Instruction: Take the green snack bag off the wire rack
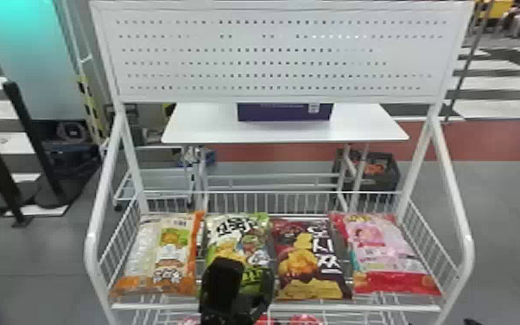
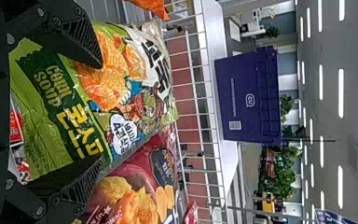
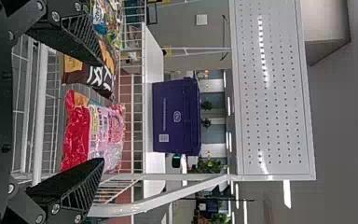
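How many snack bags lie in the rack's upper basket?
4, side by side, left to right in the head view: orange-trimmed bag, green snack bag, brown bag, pink bag. Any underneath would be hidden.

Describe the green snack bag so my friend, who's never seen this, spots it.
Below the white perforated panel, four bags sit in a row on the wire rack. Second from the left is the green snack bag, between the orange-trimmed bag and the maroon one. Unlike those neighbours, its lower part is bright green.
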`<action>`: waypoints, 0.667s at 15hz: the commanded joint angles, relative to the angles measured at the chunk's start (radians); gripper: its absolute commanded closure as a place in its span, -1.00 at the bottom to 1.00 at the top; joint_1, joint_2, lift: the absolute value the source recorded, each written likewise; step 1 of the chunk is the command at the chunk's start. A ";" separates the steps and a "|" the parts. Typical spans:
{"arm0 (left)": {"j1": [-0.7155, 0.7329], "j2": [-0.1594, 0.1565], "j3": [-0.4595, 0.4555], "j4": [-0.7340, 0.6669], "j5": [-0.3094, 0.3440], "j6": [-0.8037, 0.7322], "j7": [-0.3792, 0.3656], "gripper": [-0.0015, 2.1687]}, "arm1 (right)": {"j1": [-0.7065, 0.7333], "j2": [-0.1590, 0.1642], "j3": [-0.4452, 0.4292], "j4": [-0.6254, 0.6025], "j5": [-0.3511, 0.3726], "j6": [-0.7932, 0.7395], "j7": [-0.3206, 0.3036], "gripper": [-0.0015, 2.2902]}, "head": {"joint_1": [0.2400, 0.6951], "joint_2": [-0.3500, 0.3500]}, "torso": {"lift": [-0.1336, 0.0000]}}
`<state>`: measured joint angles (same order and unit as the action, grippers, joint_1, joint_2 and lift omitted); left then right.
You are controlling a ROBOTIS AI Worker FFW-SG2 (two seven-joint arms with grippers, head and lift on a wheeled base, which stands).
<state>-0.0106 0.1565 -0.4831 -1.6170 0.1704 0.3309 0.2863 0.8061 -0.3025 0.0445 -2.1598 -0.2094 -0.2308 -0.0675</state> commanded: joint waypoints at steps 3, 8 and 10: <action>-0.003 0.003 0.006 0.008 0.001 0.024 0.001 -0.12 | -0.004 -0.004 -0.002 0.002 -0.004 0.000 0.000 -0.85 | 0.14 0.00 | 1.00; 0.000 0.009 0.006 0.000 0.001 0.052 0.005 0.54 | -0.007 -0.006 -0.002 0.005 -0.007 0.000 0.000 -0.85 | 0.14 0.00 | 1.00; 0.009 0.012 0.006 -0.014 0.001 0.052 0.004 0.54 | -0.007 -0.007 -0.003 0.005 -0.007 0.000 0.000 -0.85 | 0.14 0.00 | 1.00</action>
<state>-0.0079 0.1668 -0.4766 -1.6207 0.1718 0.3827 0.2904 0.7991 -0.3092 0.0419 -2.1553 -0.2160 -0.2308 -0.0675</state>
